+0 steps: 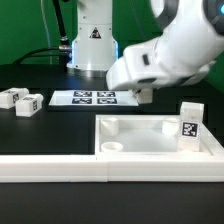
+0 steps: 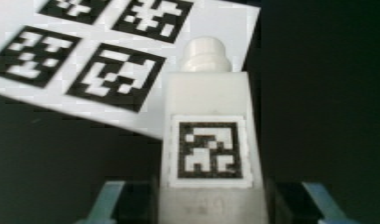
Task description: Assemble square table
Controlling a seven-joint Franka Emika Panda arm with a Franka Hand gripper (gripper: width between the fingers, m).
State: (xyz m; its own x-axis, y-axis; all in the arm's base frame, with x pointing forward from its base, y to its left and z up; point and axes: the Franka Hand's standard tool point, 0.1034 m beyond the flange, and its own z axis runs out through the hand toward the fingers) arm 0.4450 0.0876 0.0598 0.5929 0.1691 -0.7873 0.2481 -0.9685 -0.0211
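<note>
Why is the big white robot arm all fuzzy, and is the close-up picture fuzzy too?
Exterior view: the arm is blurred, likely by its own motion, while the table top and standing leg look sharper. Wrist view: soft all over; the leg shows its tag clearly enough, the fingers blur most.

arm: reaching low | hand: pointing down, fingers clamped on leg

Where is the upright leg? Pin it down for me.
In the exterior view the upright leg stands at the right, inside the square table top's rim at its right end, right of the marker board.
</note>
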